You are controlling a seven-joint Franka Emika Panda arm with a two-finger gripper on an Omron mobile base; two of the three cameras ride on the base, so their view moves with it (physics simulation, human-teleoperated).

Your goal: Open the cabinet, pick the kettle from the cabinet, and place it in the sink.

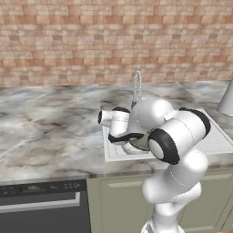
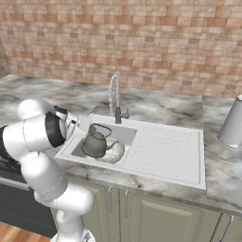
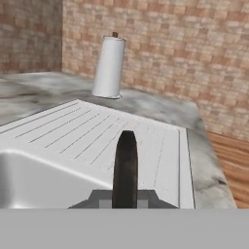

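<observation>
The dull-grey kettle [image 2: 96,144] hangs low inside the basin of the light-grey sink [image 2: 165,146], close to its left wall; whether it touches the bottom I cannot tell. My gripper [image 2: 89,131] reaches in from the left and is shut on the kettle's thin dark handle. In the hand view that handle [image 3: 125,165] stands edge-on in the middle, just ahead of my gripper [image 3: 125,197], with the sink's ribbed drainboard [image 3: 97,131] beyond. From the left base view the kettle [image 1: 140,144] is mostly hidden behind my arm. The cabinet is in view below the sink.
A slim chrome tap [image 2: 114,99] rises at the back of the basin. A white paper-towel roll [image 2: 233,124] stands on the marble counter to the sink's right. Low green cupboards [image 2: 156,217] run under the counter, and a dark appliance front [image 1: 43,205] sits at the left.
</observation>
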